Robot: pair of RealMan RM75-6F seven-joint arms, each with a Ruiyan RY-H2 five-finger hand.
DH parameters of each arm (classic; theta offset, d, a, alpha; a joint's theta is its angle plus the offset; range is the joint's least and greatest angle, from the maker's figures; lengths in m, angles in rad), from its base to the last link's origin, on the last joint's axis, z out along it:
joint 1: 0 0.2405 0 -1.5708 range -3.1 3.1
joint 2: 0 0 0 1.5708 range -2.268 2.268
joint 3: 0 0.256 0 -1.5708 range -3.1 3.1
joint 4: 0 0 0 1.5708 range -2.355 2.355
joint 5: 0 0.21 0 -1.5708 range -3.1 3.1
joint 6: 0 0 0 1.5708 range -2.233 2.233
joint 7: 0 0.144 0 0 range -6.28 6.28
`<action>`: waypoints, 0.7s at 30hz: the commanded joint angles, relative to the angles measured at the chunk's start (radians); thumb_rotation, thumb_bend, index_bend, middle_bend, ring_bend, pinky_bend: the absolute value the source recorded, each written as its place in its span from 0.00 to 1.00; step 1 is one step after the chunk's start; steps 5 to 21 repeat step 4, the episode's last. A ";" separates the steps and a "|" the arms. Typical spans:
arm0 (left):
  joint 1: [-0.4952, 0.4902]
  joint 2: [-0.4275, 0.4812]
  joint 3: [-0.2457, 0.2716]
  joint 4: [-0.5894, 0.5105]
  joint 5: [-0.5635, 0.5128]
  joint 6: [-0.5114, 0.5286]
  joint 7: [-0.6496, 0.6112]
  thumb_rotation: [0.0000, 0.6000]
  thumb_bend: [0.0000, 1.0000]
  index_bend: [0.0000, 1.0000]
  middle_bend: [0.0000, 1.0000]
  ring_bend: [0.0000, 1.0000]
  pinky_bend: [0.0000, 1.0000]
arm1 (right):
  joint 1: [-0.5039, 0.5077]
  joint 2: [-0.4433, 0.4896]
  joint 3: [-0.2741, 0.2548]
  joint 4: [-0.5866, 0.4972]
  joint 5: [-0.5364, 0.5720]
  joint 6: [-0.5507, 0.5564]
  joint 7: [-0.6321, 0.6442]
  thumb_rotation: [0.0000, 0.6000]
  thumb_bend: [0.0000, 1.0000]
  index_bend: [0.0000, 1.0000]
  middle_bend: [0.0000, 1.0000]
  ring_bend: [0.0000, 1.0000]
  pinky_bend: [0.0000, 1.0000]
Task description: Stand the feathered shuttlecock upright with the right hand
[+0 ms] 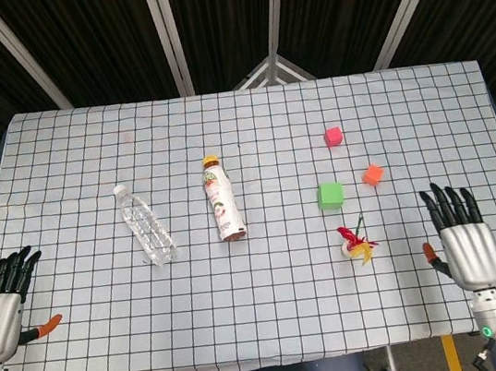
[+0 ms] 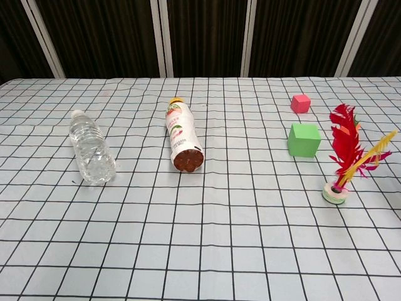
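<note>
Head view shows the right hand (image 1: pixel 467 241) lying flat near the counter's (image 1: pixel 279 330) front edge, fingers spread and holding nothing. The feathered shuttlecock (image 1: pixel 356 241) stands to that hand's left, well apart from it, on its round base with the red and yellow feathers up. In the chest view the shuttlecock (image 2: pixel 346 158) rests on its pale disc, the plume leaning a little toward the side where the right hand lies, out of that frame. By this look the task appears done.

The chief risk now is toppling. The base looks small and the plume tall and off-centre, so a nudge from the right hand, should it sweep leftward, could likely tip it over. A shake of the cloth-covered counter could do the same.

The green cube (image 1: pixel 330 195) sits beyond the shuttlecock, farther from the hand, and the orange cube (image 1: pixel 373 174) lies to the left of the hand's fingertips and slightly farther forward; a reach forward and leftward might knock that one. The left hand (image 1: pixel 0 306) rests open and empty at the far opposite edge, too distant to threaten anything.
</note>
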 commanded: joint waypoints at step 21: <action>0.000 -0.001 0.001 0.006 0.010 0.007 0.013 1.00 0.00 0.00 0.00 0.00 0.00 | -0.077 0.096 -0.052 0.079 -0.087 0.083 0.145 1.00 0.40 0.00 0.00 0.00 0.00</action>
